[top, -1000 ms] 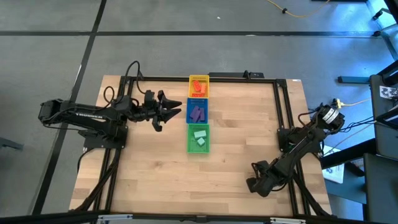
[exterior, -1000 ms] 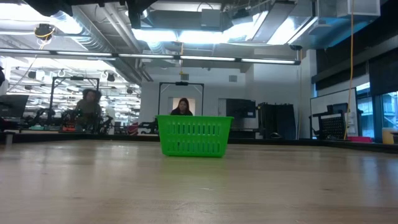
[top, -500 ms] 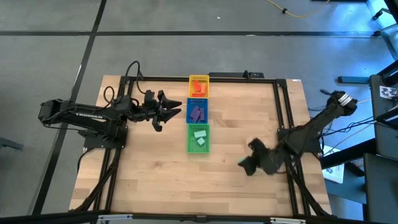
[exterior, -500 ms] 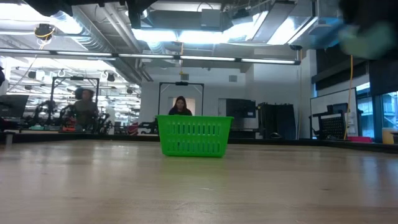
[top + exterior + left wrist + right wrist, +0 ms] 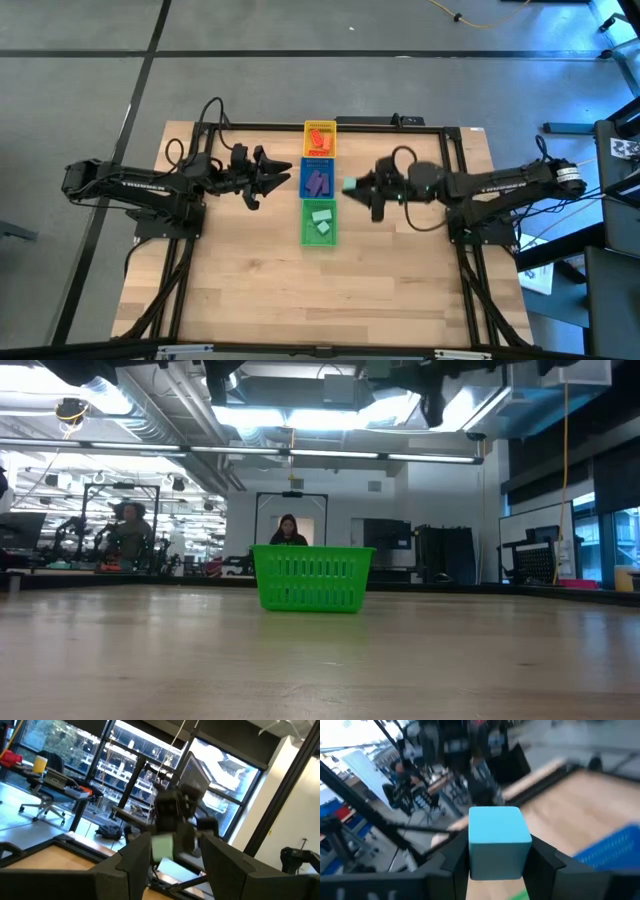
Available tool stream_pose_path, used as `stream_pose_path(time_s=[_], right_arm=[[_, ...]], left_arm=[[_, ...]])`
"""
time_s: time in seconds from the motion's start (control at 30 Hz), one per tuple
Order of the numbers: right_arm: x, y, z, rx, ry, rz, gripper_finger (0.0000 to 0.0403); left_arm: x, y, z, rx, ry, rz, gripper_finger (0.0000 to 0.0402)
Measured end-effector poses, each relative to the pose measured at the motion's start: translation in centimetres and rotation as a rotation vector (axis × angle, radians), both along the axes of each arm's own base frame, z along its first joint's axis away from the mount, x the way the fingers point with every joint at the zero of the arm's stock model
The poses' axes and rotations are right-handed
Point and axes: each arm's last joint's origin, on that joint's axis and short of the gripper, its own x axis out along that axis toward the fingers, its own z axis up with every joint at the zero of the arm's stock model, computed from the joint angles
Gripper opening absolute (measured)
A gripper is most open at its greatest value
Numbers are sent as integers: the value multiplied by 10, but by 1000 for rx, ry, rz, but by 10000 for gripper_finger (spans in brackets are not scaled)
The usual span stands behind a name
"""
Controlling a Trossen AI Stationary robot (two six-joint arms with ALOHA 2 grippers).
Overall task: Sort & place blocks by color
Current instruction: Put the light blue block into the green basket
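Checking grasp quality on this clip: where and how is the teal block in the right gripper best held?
By its two flat opposite side faces, from behind, as the right gripper has it now: the teal block is squarish with parallel flat sides, and it juts forward past the fingertips, leaving its front free.

Around your wooden table (image 5: 250, 270) you have a grey floor (image 5: 90, 90) crossed by dark lines. Beyond it, bright ceiling lights (image 5: 330, 418) hang over a dark doorway (image 5: 291, 518), with tall windows (image 5: 60, 770) and an office chair (image 5: 47, 802) nearby.
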Motion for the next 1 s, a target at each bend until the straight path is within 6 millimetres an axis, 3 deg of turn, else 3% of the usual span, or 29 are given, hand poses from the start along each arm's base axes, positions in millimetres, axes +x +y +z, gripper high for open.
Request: stream_pose_path(time_s=[0.13,0.57,0.8,1.0], right_arm=[[1,-15,5,-52,-46,-4,137],[6,-17,-3,-2,7,26,137],[60,-19,-20,-40,389,138,137],[108,-18,-63,-87,628,217,137]], left_arm=[[0,0,-1,-1,13,1,166],[0,0,-2,27,22,18,166],[0,0,-1,27,12,18,166],[0,0,0,28,2,18,166]])
